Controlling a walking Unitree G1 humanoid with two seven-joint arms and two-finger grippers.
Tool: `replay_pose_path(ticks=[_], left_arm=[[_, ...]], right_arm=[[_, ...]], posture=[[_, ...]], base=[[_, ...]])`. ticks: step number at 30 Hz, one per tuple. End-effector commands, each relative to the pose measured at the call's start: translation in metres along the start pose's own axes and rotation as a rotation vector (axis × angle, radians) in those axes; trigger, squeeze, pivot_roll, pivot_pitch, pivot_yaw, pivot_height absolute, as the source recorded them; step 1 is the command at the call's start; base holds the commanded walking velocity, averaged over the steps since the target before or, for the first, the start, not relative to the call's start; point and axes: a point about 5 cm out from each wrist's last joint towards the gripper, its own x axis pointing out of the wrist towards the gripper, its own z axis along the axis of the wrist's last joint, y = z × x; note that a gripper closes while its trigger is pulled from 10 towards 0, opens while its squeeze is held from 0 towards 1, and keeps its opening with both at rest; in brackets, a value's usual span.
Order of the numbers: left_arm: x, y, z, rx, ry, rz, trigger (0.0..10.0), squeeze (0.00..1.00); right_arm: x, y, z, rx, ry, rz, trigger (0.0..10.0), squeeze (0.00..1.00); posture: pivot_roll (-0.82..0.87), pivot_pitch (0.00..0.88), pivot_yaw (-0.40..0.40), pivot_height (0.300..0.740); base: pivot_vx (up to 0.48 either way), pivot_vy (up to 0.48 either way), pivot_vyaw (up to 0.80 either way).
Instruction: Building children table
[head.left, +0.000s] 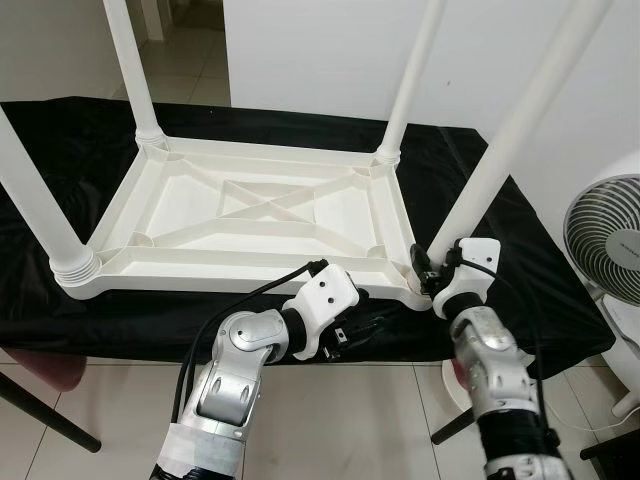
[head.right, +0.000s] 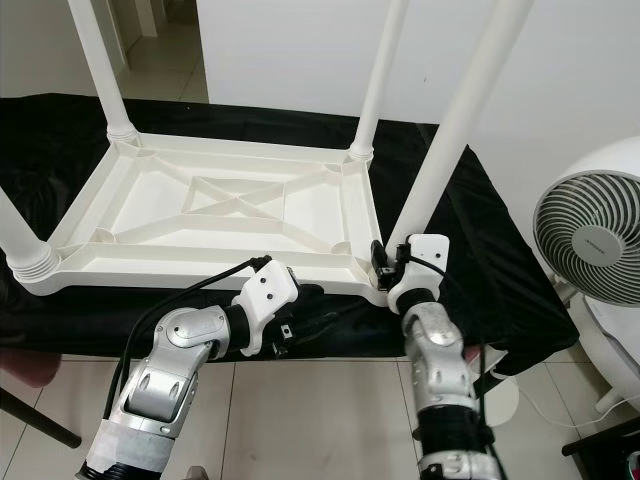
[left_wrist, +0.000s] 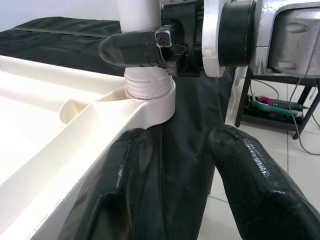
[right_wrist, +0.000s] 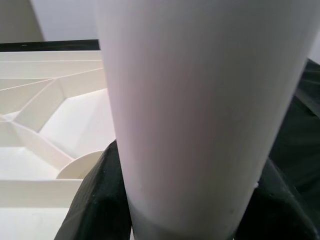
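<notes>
upturned white table top (head.left: 250, 215) on black-draped bench (head.left: 60, 130), four legs standing in corner sockets; right gripper (left_wrist: 142, 50) clamped round near-right leg (head.left: 500, 150) just above its socket, seating it; left gripper (left_wrist: 175, 175) fingers apart, beside that corner; next: likely twisting the leg home.

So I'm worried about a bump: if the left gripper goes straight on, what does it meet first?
Probably the near-right table leg, where the right gripper already grips it; depth is unclear.
</notes>
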Motion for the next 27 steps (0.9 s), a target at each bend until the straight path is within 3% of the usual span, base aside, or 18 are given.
replay_pose_path(ticks=[1, 4, 5, 6, 8, 11, 12, 13, 14, 16, 17, 18, 26, 27], left_arm=[[0.005, 0.003, 0.003, -0.037, -0.032, 0.215, 10.0, 0.0], [0.005, 0.003, 0.004, -0.04, -0.034, 0.215, 10.0, 0.0], [0.006, 0.003, 0.004, -0.042, -0.037, 0.217, 10.0, 0.0], [0.006, 0.003, 0.004, -0.042, -0.037, 0.217, 10.0, 0.0], [0.006, 0.004, 0.004, -0.044, -0.038, 0.222, 10.0, 0.0], [0.006, 0.004, 0.004, -0.044, -0.037, 0.223, 10.0, 0.0], [0.006, 0.004, 0.004, -0.044, -0.037, 0.224, 10.0, 0.0], [0.006, 0.004, 0.004, -0.044, -0.037, 0.224, 10.0, 0.0], [0.006, 0.004, 0.004, -0.044, -0.037, 0.223, 10.0, 0.0], [0.006, 0.004, 0.004, -0.044, -0.037, 0.223, 10.0, 0.0], [0.005, 0.005, 0.004, -0.045, -0.038, 0.224, 10.0, 0.0], [0.005, 0.005, 0.005, -0.044, -0.037, 0.226, 10.0, 0.0], [0.005, 0.006, 0.005, -0.044, -0.037, 0.229, 10.0, 0.0], [0.006, 0.006, 0.005, -0.044, -0.037, 0.229, 10.0, 0.0]], right_arm=[[-0.007, -0.015, -0.017, 0.01, 0.086, -0.094, 0.0, 0.0], [-0.011, -0.01, -0.018, -0.006, 0.087, -0.158, 0.0, 0.0], [-0.017, -0.004, -0.019, -0.008, 0.091, -0.232, 0.0, 0.0], [-0.017, -0.004, -0.019, -0.008, 0.091, -0.232, 0.0, 0.0], [-0.024, 0.016, -0.017, -0.007, 0.078, -0.247, 0.0, 0.0], [-0.024, 0.019, -0.015, -0.013, 0.066, -0.234, 0.0, 0.0], [-0.024, 0.021, -0.013, -0.02, 0.059, -0.228, 4.3, 0.0], [-0.024, 0.021, -0.013, -0.02, 0.059, -0.228, 4.3, 0.0], [-0.023, 0.018, -0.012, -0.018, 0.055, -0.22, 9.6, 0.0], [-0.023, 0.018, -0.012, -0.018, 0.055, -0.22, 9.6, 0.0], [-0.021, 0.014, -0.011, -0.022, 0.051, -0.216, 10.0, 0.09], [-0.019, 0.01, -0.01, -0.019, 0.05, -0.208, 10.0, 1.0], [-0.012, 0.001, -0.006, 0.029, 0.031, -0.121, 10.0, 1.0], [-0.009, -0.002, -0.001, 0.029, 0.015, -0.059, 10.0, 1.0]], posture=[[0.08, 0.027, -0.057, 0.74], [0.08, 0.031, -0.063, 0.74], [0.08, 0.034, -0.064, 0.74], [0.08, 0.034, -0.064, 0.74], [0.08, 0.038, -0.064, 0.74], [0.07, 0.04, -0.062, 0.74], [0.07, 0.039, -0.061, 0.74], [0.07, 0.039, -0.061, 0.74], [0.07, 0.041, -0.062, 0.74], [0.07, 0.041, -0.062, 0.74], [0.07, 0.042, -0.061, 0.74], [0.08, 0.042, -0.062, 0.74], [0.08, 0.042, -0.059, 0.74], [0.08, 0.042, -0.059, 0.74]], base=[[0.0, 0.0, 0.0], [0.0, 0.0, 0.0], [0.0, 0.0, 0.0], [0.0, 0.0, 0.0], [0.0, 0.0, 0.0], [0.0, 0.0, 0.0], [0.0, 0.0, 0.0], [0.0, 0.0, 0.0], [0.0, 0.0, 0.0], [0.0, 0.0, 0.0], [0.0, 0.0, 0.0], [0.0, 0.0, 0.0], [0.0, 0.0, 0.0], [0.0, 0.0, 0.0]])
